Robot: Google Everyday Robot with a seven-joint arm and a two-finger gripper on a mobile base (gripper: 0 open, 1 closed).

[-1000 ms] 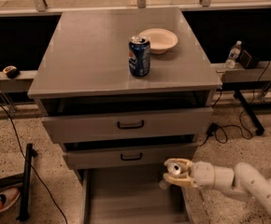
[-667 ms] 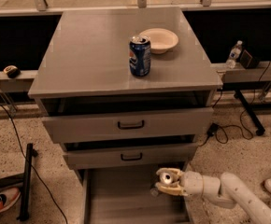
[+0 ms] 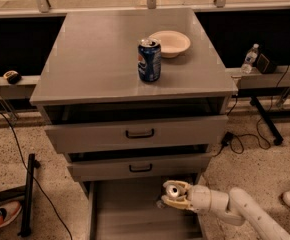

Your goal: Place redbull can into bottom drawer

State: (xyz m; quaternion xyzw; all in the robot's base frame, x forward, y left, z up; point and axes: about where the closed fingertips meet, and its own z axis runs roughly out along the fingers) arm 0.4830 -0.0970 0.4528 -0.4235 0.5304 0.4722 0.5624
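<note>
- Camera view, low at the front of the cabinet (image 3: 100, 69): my gripper (image 3: 174, 195) hangs over the right part of the pulled-out bottom drawer (image 3: 125, 216), just below the middle drawer (image 3: 105, 169).
- My jaws are pinching the slim silver can (image 3: 172, 189), with its top end turned toward the camera. I cannot tell whether it touches the drawer floor.
- The drawer's right wall is just beside my arm (image 3: 245, 209). To the left of the can, open floor runs to the left wall.
- On the cabinet top, the blue can (image 3: 149, 60) and the bowl (image 3: 170, 43) stand near each other, well apart from me.
- Compared with a moment ago, my gripper has slid a little left, farther in from the drawer's right wall. The blue can and bowl have stayed put.
</note>
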